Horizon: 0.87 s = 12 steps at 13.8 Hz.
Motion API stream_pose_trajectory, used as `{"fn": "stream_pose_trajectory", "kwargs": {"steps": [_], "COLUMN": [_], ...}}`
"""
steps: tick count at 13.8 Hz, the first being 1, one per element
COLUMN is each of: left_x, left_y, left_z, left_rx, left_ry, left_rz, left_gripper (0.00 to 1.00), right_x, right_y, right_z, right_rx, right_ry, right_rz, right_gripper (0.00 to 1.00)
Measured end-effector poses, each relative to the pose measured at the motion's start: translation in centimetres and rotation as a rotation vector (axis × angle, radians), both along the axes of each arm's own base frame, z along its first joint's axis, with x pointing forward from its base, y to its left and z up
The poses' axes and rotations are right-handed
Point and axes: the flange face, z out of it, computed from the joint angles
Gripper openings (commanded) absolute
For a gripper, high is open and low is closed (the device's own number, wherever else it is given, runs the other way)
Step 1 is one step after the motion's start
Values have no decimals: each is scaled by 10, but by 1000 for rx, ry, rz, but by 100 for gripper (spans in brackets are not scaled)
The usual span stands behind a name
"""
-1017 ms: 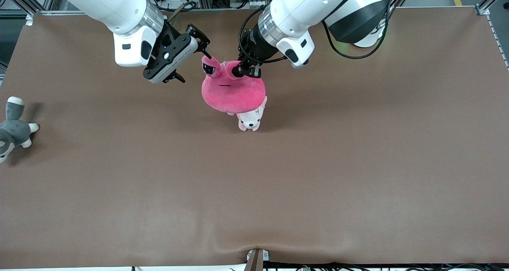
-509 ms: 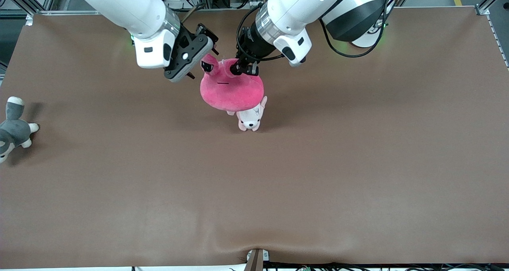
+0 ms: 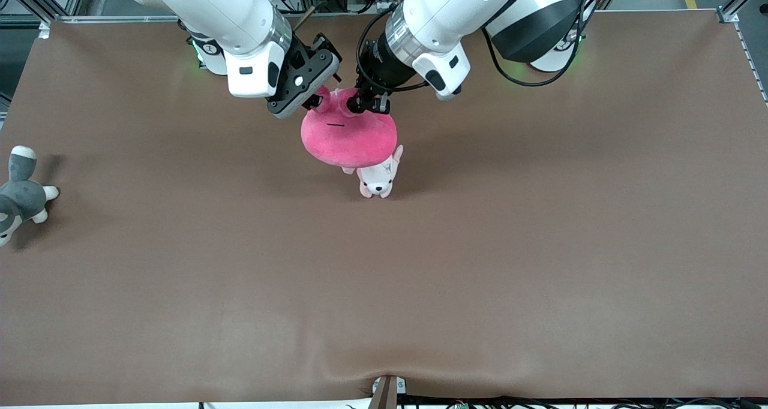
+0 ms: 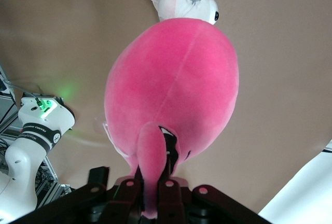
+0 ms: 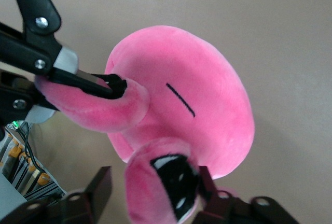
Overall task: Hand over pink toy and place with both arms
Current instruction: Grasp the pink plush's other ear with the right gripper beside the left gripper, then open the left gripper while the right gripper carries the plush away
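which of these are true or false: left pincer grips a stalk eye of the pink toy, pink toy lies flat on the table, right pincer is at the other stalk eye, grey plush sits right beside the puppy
1. The left pincer is shut on a stalk eye of the pink toy. True.
2. The pink toy lies flat on the table. False: it hangs in the air over the small puppy plush.
3. The right pincer has its fingers around the toy's other stalk eye. True.
4. The grey plush sits right beside the puppy plush. False: it lies far off, at the right arm's end of the table.
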Motion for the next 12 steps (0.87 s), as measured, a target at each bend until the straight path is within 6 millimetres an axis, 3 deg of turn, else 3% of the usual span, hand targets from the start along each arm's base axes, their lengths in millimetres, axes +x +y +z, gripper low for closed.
{"fn": "stream_pose_trajectory", "kwargs": {"steps": [5,9,12], "left_x": [0,0,2], "left_y": [0,-1,-2], "left_z": [1,0,-1], "left_rx": [-1,-1,-14], "left_ry": [-1,0,-2], "left_rz": [0,0,6], "left_gripper": [0,0,63], "right_x": [7,26,42], "right_y": [-4,-31,-57], "right_z": [3,4,4], "right_rx": [13,13,13], "right_ry": [-22,-23,-21], "right_rz": [-23,-79,-130], "right_gripper": [0,0,0]}}
